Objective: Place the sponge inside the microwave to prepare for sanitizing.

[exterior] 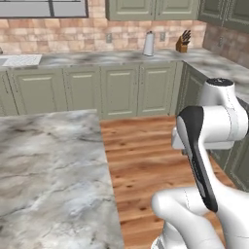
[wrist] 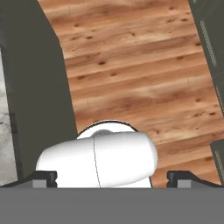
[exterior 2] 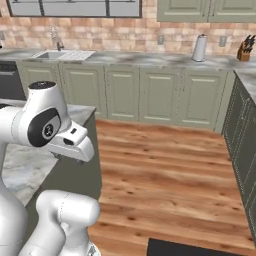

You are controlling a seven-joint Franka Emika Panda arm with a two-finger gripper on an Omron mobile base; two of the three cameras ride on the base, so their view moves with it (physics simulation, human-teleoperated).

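Two-finger dark gripper [wrist: 112,177] tips spread wide apart, nothing btwn them, pointing down at the plank wood floor [wrist: 135,83]. Grey-veined marble island top [exterior: 48,175] sits left of the arm; white paper-towel roll [exterior: 149,44] and wooden knife block [exterior: 183,43] on the far counter by its corner.

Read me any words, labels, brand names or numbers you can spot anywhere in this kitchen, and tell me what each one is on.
None: no readable text shows in any view.
The white paper towel roll on the back counter bears no print.
The knife block has no label.
The cabinet doors are plain.
The wall outlets are too small to show any marking.
The gripper's finger tips carry no writing.
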